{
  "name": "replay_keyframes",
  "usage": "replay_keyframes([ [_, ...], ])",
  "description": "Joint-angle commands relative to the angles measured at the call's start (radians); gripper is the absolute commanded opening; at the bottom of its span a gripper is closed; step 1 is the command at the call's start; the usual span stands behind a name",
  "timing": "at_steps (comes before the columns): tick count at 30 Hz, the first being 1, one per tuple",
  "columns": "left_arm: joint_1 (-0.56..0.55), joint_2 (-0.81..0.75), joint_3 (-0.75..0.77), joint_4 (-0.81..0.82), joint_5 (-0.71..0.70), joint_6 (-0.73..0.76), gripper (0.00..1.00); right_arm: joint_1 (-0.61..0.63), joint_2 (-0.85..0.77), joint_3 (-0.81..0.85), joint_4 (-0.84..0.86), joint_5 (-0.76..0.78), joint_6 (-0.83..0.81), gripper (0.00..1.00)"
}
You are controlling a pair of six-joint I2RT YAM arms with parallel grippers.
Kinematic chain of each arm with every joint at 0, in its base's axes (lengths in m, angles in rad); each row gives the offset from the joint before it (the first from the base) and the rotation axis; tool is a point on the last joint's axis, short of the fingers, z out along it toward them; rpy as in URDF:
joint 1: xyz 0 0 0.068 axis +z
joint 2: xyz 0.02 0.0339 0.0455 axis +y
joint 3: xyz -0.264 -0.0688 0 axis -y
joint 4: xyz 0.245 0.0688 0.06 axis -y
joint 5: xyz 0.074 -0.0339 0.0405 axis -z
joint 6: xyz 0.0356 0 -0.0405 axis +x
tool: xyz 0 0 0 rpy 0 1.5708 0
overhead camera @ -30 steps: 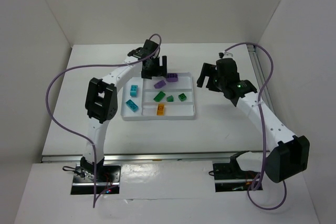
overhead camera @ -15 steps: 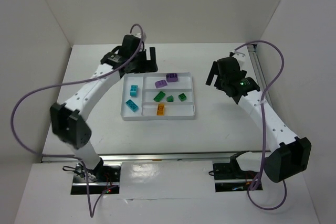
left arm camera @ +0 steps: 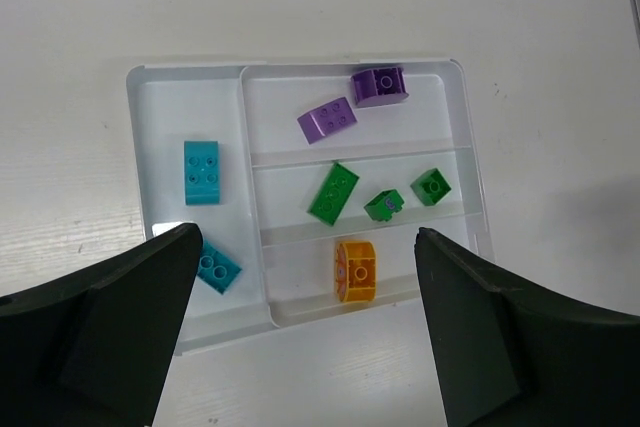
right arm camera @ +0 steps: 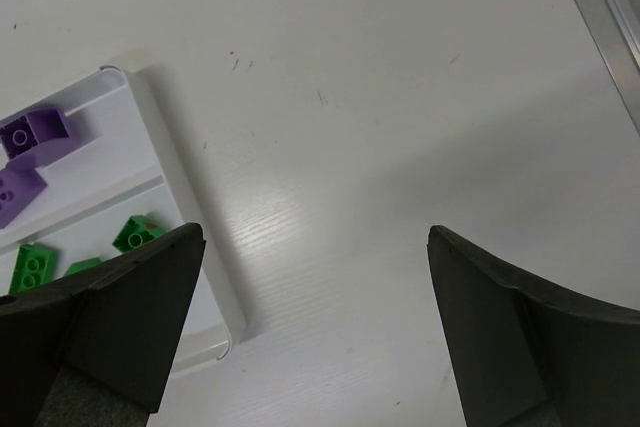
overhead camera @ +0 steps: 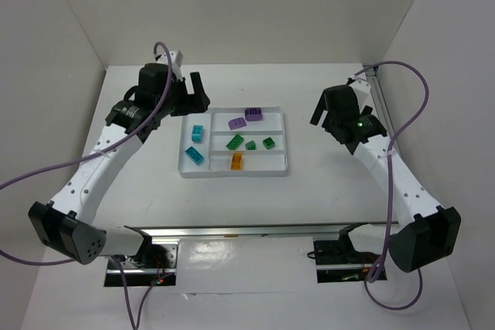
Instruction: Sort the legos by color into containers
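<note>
Eight legos lie inside the white tray (left arm camera: 160,127), which sits on the bench (overhead camera: 325,183) between the two arms. Two teal bricks (left arm camera: 202,171) are in the long section. Two purple bricks (left arm camera: 327,119) share the far strip, three green bricks (left arm camera: 333,192) the middle strip, and one orange brick (left arm camera: 356,270) the near strip. Judging by this, every colour already has its own compartment.

The smallest green brick (left arm camera: 383,204) looks tilted and sits close to the low wall beside the orange strip. A knock to the tray could tip it over that wall and mix the colours.

The left tool (left arm camera: 307,234) hangs near the tray's far left corner, jaws wide apart and holding nothing. A low sweep across could clip the rim. The right tool (right arm camera: 315,237) is also spread and bare, over the bench just right of the tray. Its loose purple cable (overhead camera: 402,75) might catch on something if the arm swings.
</note>
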State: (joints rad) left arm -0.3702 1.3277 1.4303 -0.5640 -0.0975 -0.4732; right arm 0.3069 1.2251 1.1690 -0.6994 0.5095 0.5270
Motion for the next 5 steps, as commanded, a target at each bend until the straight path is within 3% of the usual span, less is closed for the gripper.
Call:
replay_keyframes([
  [1, 0.004, -0.041, -0.005, 0.053, 0.022, 0.019, 1.00, -0.006, -0.029, -0.009, -0.011, 0.034, 0.025, 1.00],
  [5, 0.004, -0.041, -0.005, 0.053, 0.045, 0.019, 1.00, -0.006, -0.029, -0.020, -0.011, 0.034, 0.036, 1.00],
])
